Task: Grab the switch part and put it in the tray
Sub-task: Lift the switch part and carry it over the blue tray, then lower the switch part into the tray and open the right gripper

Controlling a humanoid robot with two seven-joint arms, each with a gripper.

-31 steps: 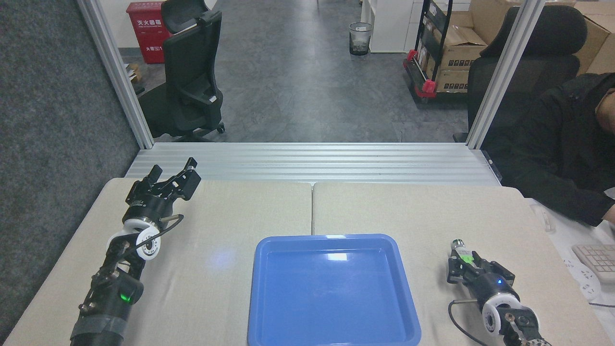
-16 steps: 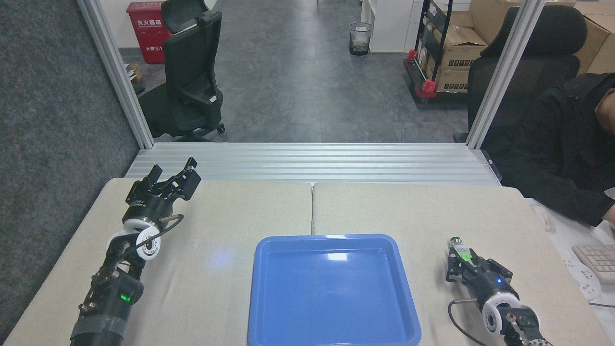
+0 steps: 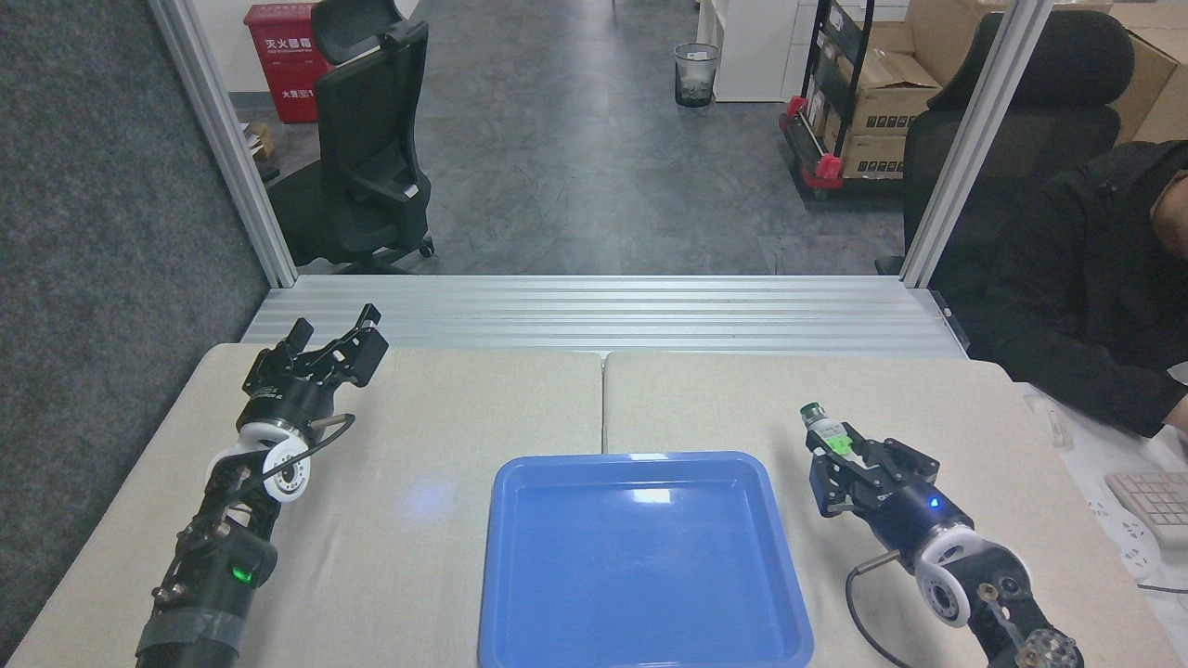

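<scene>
Carrying the switch part (image 3: 826, 430) now: the right tool (image 3: 843, 455) is pinching it by the lower body, green clip and dark metal end poking up beyond the fingers, clear of the tabletop (image 3: 937, 408). So the pick looks done. What's left is the placing: the blue tray (image 3: 640, 557) sits just to the tool's left and a little nearer the robot, empty, and the part is not over its rim yet. A short sideways carry, then a release above the tray floor, should finish it. Over on the other side, the left tool (image 3: 332, 336) rests well apart with its fingers spread, holding nothing, near the tabletop's far edge.
</scene>
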